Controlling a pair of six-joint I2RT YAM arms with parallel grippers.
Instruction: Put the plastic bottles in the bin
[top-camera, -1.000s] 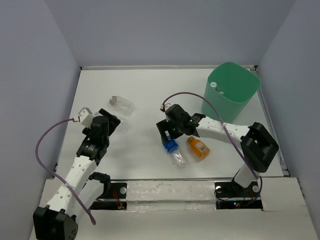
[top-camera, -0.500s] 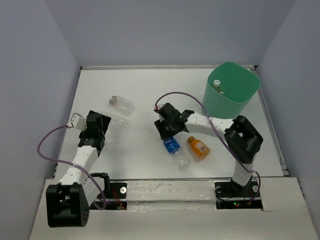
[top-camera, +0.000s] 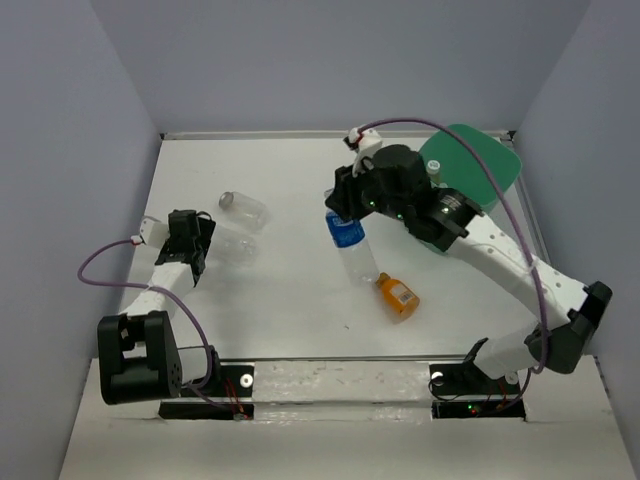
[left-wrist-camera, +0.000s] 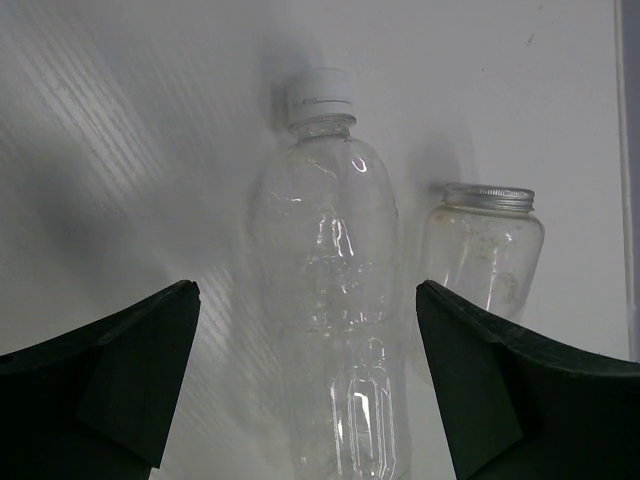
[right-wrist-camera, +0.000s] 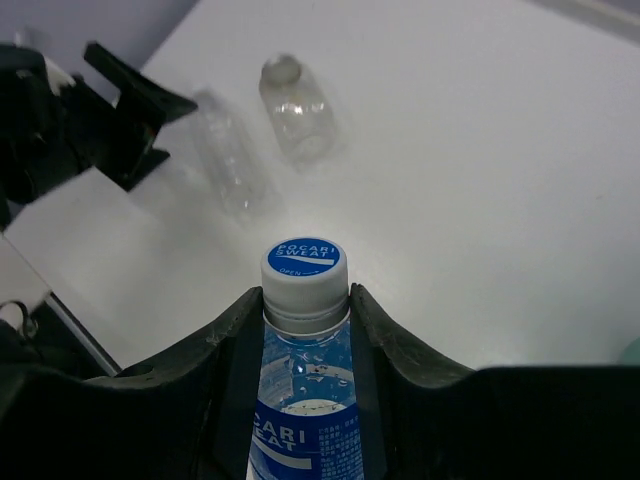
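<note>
My right gripper (top-camera: 343, 205) is shut on the neck of the blue-labelled bottle (top-camera: 350, 243), which hangs above the table middle; the wrist view shows its jaws (right-wrist-camera: 305, 300) clamped under the blue cap (right-wrist-camera: 305, 262). The mint-green bin (top-camera: 492, 166) stands at the far right, partly hidden behind the right arm, with a white-capped bottle (top-camera: 433, 170) inside. A stubby orange bottle (top-camera: 397, 295) lies on the table. My left gripper (top-camera: 205, 240) is open, its jaws (left-wrist-camera: 310, 400) either side of a lying clear white-capped bottle (left-wrist-camera: 330, 300), not touching it.
A clear jar with a silver lid (left-wrist-camera: 485, 250) lies right beside the clear bottle, toward the back (top-camera: 243, 207). The grey side walls close in the white table. The right arm stretches across the space in front of the bin.
My right gripper has lifted the blue-labelled bottle off the table and carried it back and up toward the bin. My left gripper has edged closer to the clear bottle.
</note>
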